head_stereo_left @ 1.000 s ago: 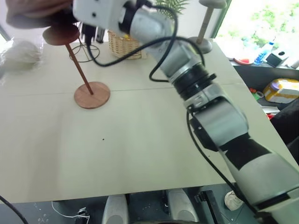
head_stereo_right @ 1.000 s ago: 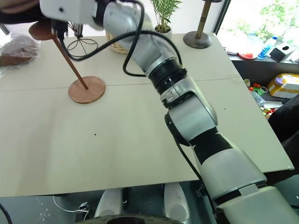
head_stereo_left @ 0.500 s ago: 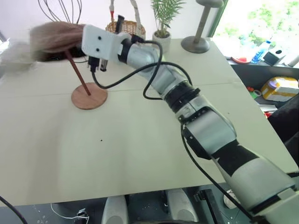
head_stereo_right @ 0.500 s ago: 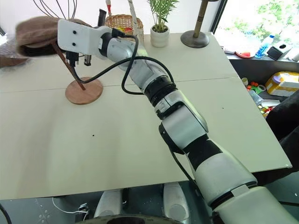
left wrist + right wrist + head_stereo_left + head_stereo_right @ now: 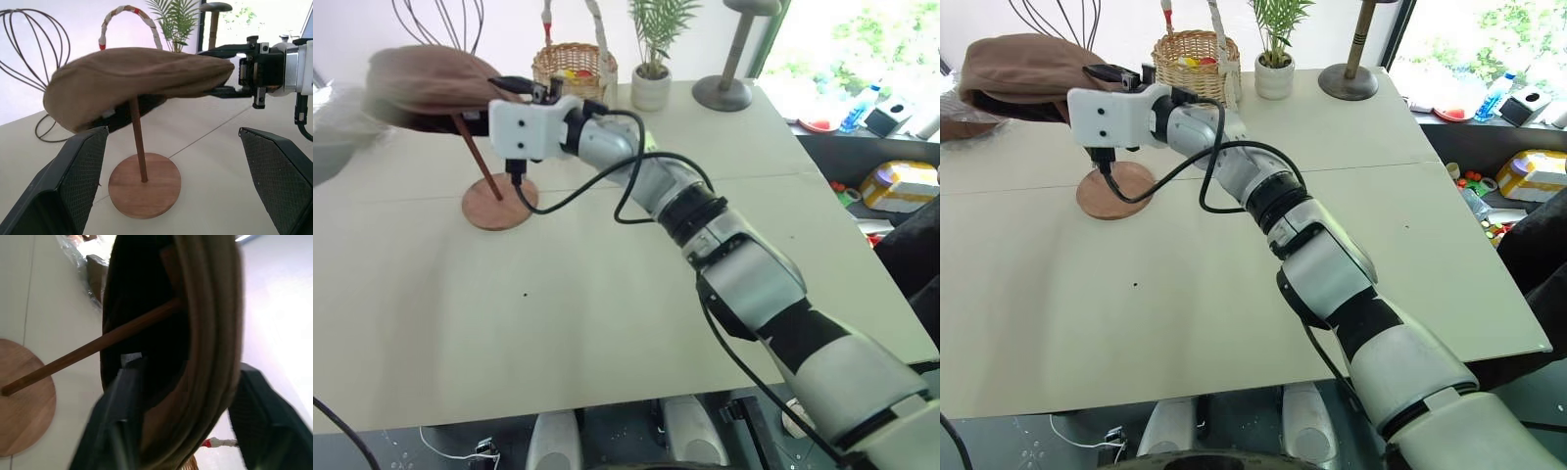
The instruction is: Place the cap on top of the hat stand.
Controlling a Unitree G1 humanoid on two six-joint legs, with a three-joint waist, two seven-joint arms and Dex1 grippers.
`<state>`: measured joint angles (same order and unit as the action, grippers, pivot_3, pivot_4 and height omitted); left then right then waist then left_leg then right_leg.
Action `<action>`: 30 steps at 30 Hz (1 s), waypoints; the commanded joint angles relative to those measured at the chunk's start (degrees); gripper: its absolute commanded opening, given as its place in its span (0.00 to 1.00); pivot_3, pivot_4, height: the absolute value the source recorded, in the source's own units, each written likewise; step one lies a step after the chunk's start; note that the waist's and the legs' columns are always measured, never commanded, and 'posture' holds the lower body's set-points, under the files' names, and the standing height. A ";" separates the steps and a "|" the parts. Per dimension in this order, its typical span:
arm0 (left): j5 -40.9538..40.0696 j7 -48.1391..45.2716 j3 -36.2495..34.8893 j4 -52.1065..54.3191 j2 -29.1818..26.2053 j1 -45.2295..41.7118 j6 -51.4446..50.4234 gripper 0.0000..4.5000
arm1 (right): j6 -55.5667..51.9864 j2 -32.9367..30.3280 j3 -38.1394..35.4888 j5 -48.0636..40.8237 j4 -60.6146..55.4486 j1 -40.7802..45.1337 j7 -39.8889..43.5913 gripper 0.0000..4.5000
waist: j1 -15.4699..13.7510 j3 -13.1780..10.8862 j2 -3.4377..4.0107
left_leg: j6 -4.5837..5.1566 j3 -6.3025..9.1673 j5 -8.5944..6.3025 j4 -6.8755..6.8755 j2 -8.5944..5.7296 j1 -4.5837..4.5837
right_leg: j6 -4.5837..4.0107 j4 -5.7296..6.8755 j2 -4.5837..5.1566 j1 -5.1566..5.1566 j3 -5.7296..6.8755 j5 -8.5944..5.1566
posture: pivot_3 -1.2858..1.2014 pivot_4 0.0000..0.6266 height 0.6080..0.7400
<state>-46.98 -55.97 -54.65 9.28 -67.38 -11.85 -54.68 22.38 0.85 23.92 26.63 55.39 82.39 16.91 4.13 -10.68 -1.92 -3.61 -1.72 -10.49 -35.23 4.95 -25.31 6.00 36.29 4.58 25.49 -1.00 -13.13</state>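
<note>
The cap (image 5: 1023,69) sits on top of the hat stand (image 5: 499,201), whose thin rod slants up from a round base on the table (image 5: 1234,284); in the left wrist view the left end effector (image 5: 176,186) faces the stand with its fingers spread wide apart and nothing between them. Beside the cap's brim, the right end effector (image 5: 222,71) has one finger above and one below the edge, parted around the fabric. Behind stand a wicker basket (image 5: 1193,61), a potted plant (image 5: 1276,69) and a grey stand (image 5: 1356,73)

The soft brown cap (image 5: 132,78) sits domed on top of the reddish-brown wooden hat stand (image 5: 139,161), whose thin rod slants up from a round base disc
</note>
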 commanded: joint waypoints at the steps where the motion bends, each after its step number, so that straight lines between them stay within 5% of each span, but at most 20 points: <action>1: -1.02 0.21 0.67 0.67 -0.57 -1.64 1.48 1.00 | 0.20 -1.48 -0.81 -0.63 -6.35 0.10 1.54 0.83 | -0.04 0.00 0.00 | 0.00 0.00 0.00 0.00 0.00 0.00 | 0.00 0.00 0.00 0.00 0.00 0.00 | 0.52 0.24 0.91; 10: -2.46 -0.58 6.14 1.08 -1.91 -5.54 2.14 1.00 | -2.68 -10.31 -2.69 -4.49 -27.40 -9.05 12.18 0.83 | -0.31 0.02 -0.03 | -0.01 0.01 0.01 -0.03 -0.01 0.00 | 0.08 0.02 0.00 -0.04 0.01 0.04 | 0.52 0.24 0.91; 17: -1.66 -6.41 13.59 -0.39 -8.23 -9.91 5.37 1.00 | -12.00 -21.85 -7.78 -19.97 -48.75 -18.99 30.95 0.83 | -0.35 0.01 -0.03 | -0.02 0.02 0.02 -0.05 -0.02 0.01 | 0.11 0.03 0.00 -0.06 0.02 0.06 | 0.52 0.24 0.91; 20: 0.44 -10.48 18.82 -3.07 -13.49 -13.91 10.20 1.00 | -28.68 -29.63 -13.45 -32.70 -56.97 -23.15 40.97 0.83 | -0.75 0.01 -0.04 | -0.01 0.03 0.02 -0.05 -0.01 0.02 | 0.11 0.03 -0.03 -0.08 0.02 0.05 | 0.52 0.24 0.91; 24: 5.55 -12.81 27.50 -5.38 -17.96 -19.49 19.52 1.00 | -50.65 -36.45 -20.48 -43.15 -59.42 -21.70 43.74 0.83 | -1.55 -0.07 0.09 | -0.01 -0.04 0.02 -0.10 -0.01 0.04 | -0.10 -0.02 -0.01 -0.07 -0.02 -0.07 | 0.52 0.24 0.91; 27: 10.78 -12.81 35.94 -6.22 -18.70 -26.08 26.69 1.00 | -66.99 -40.84 -24.48 -50.66 -60.27 -18.81 44.59 0.99 | -1.78 -0.15 0.22 | -0.01 -0.06 0.02 -0.09 -0.01 0.09 | -0.13 -0.01 -0.01 -0.07 -0.03 -0.09 | 0.52 0.24 0.91; 30: 18.19 -12.24 43.75 -5.23 -16.90 -32.27 33.56 1.00 | -81.84 -46.35 -27.37 -60.22 -62.16 -16.18 48.69 0.99 | -1.98 -0.16 0.25 | -0.01 -0.08 0.02 -0.09 -0.01 0.05 | -0.15 -0.01 -0.01 -0.03 -0.05 -0.10 | 0.52 0.24 0.91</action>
<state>-33.23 -68.58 -13.42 3.38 -84.26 -41.69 -25.43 -51.94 -43.24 0.20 -27.25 -3.47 63.51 63.02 2.14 -10.85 -1.67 -3.62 -1.82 -10.47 -35.33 4.94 -25.29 5.86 36.26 4.57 25.48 -1.07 -13.22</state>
